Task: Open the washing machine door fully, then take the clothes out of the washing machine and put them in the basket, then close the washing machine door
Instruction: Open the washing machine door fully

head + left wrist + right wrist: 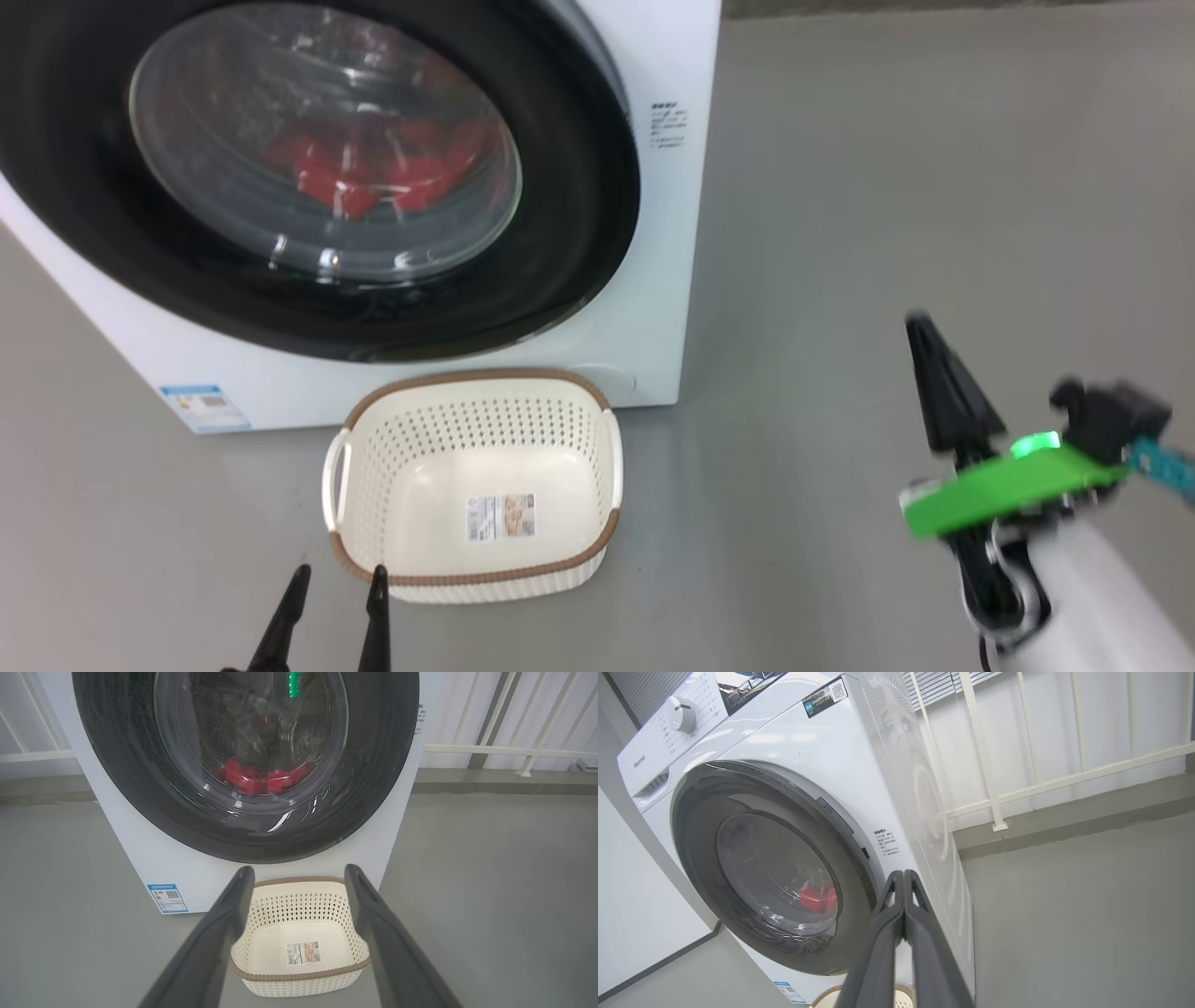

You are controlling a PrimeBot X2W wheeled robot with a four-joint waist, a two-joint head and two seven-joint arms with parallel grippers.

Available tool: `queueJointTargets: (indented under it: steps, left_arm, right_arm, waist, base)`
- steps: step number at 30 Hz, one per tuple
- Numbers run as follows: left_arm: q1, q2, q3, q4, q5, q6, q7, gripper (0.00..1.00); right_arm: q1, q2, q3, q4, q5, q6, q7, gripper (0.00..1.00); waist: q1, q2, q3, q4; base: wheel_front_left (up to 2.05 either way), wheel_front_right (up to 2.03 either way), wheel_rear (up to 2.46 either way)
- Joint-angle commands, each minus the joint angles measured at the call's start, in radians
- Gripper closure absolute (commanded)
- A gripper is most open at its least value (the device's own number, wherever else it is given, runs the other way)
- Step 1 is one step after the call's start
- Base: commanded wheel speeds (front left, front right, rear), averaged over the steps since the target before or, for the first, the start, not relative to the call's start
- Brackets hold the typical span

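**Grey floor, door not yet opened**

On bare grey floor, the washing machine door (579,187) sits closed on the washing machine (672,56), with the red clothes (373,173) behind its glass. The empty basket (485,383) stands just in front. The left gripper (339,571) is spread near the basket. The right gripper (920,327) is pinched together, well off to the side. Those closed tips could skid off the glossy rim.

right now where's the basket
In the head view the basket sits on the floor, lower centre-left, right in front of the washing machine below its door; the left tool is by its near left corner.
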Motion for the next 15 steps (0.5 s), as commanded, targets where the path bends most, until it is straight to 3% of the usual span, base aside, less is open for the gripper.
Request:
queueJointTargets:
  steps: [1, 10, 15]
  left_arm:
    - [-0.043, 0.002, 0.024, -0.027, -0.009, 0.004, -0.012, 0.00]
    - [-0.103, 0.002, -0.031, -0.055, -0.051, -0.002, -0.012, 0.00]
    - [-0.154, 0.002, -0.085, -0.061, -0.089, 0.012, -0.012, 0.00]
  right_arm:
    - [-0.070, -0.016, 0.043, -0.019, 0.035, 0.000, -0.012, 1.00]
    - [-0.322, -0.098, 0.122, 0.016, 0.160, 0.000, -0.012, 1.00]
    - [-0.464, -0.157, 0.208, 0.057, 0.307, 0.000, -0.009, 1.00]
  waist:
    - [0.0000, -0.0001, 0.024, 0.020]
    - [0.0000, -0.0001, 0.117, 0.096]
    - [0.0000, -0.0001, 0.183, 0.153]
  base:
    - [0.00, 0.00, 0.00]
    - [0.00, 0.00, 0.00]
    - [0.00, 0.00, 0.00]
